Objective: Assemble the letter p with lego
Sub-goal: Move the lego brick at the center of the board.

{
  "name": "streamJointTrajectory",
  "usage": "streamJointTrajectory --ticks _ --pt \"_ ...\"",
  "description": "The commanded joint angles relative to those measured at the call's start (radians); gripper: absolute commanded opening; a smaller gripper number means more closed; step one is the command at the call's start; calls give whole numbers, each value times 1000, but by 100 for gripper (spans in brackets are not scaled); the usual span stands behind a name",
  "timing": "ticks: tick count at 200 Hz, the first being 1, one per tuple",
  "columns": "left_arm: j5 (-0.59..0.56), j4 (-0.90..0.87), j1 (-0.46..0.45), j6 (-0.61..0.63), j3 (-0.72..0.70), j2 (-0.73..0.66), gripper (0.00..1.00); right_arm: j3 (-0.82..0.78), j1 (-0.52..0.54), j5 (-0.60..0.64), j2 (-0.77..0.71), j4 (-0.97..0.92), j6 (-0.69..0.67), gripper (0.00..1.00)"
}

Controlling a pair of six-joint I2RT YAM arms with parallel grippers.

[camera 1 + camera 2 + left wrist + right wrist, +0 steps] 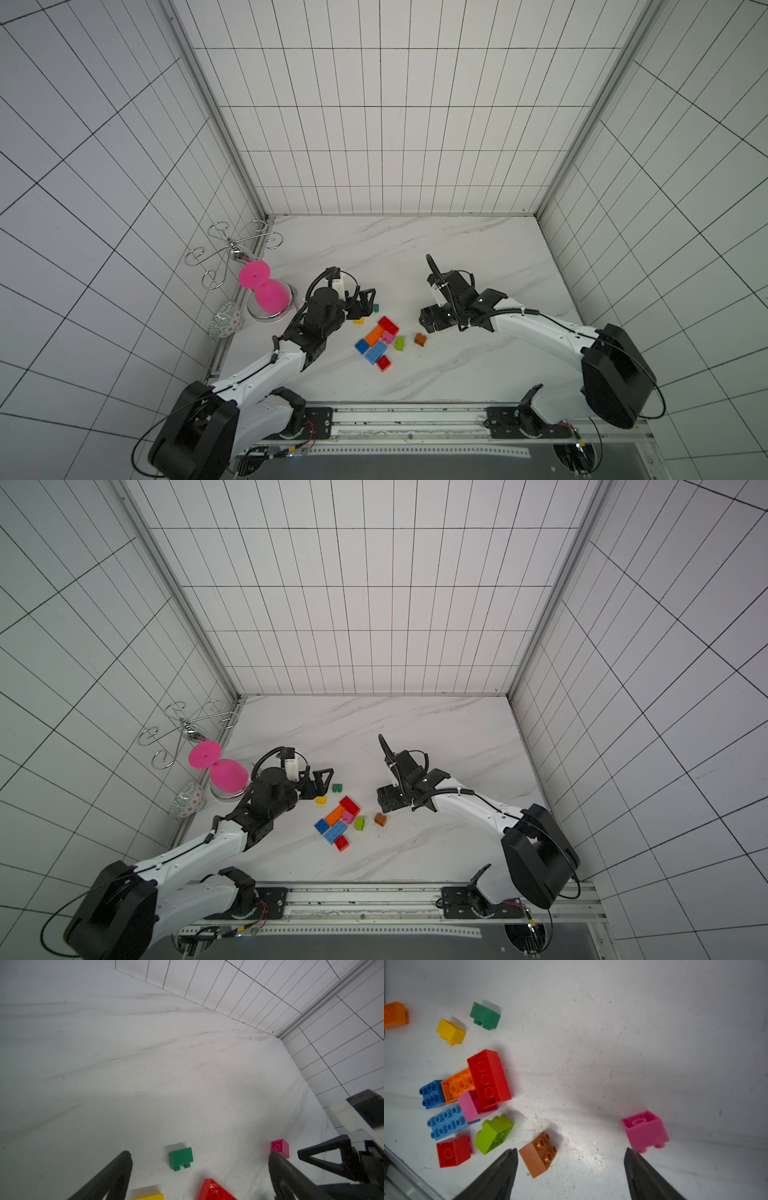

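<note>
In the left wrist view the frame edge cuts off the yellow brick (149,1196) and the red brick (216,1189), a finger (279,1167) of the left gripper (199,1152) covers a corner of the pink brick (280,1146), and in the right wrist view the edge crops an orange brick (394,1015).

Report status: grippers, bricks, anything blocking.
Left gripper open, empty, green brick just ahead. Right gripper open, empty, brown brick beside one fingertip. Lego bricks loose on table, no P formed. Nothing blocking.
</note>
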Motion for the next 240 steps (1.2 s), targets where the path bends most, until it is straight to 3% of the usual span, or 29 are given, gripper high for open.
streamJointTrajectory --ticks 1,56,120,164,240 --pt "17 42 68 -72 -52 -2 98 110 82 39 70 -44 -38 82" --pt "119 6 197 -101 -53 -7 97 279 209 75 257 -55 -28 79" --pt "122 3 209 -107 -62 -31 97 440 242 108 454 -98 -23 79" --pt "131 5 211 -108 -61 -31 97 499 243 207 541 -150 1 79" --pt "144 14 209 -110 -61 -22 97 496 199 336 550 -213 79 79"
